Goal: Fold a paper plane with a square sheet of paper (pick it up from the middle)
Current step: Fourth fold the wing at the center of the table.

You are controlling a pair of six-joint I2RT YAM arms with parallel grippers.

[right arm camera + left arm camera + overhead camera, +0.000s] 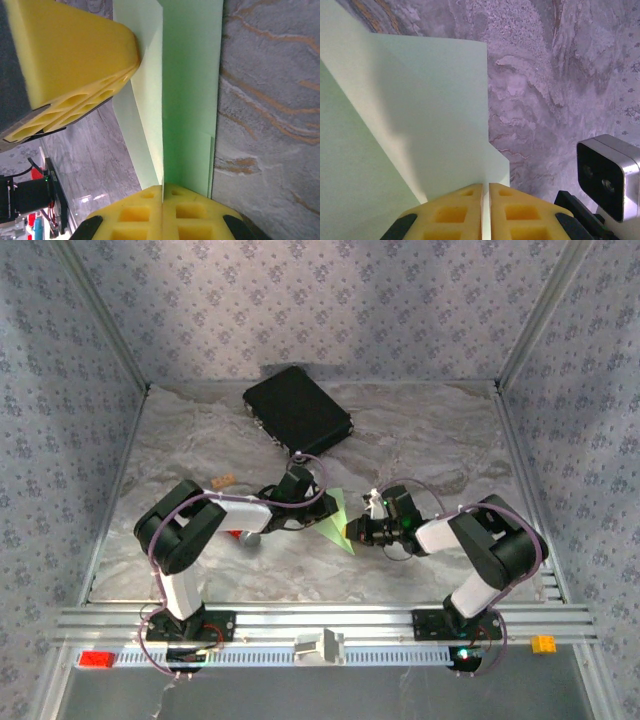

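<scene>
The square sheet of paper (337, 520) is light green and creased into a pointed triangle, resting on the marble table between both arms. My left gripper (318, 508) is slightly open at its left side. In the left wrist view the yellow fingertips (465, 200) stand slightly open around an edge of the paper (430, 125), which fans out above my gripper (486, 187). My right gripper (352, 532) is shut on the lower right side. In the right wrist view that gripper (163, 189) clamps the paper (190, 100) along a fold line, and the left gripper's yellow finger (75, 55) shows at the upper left.
A black rectangular case (297, 410) lies at the back of the table. A red-handled tool with a grey head (245, 537) rests under the left arm, and a small orange block (223, 481) lies behind it. Patterned walls enclose three sides.
</scene>
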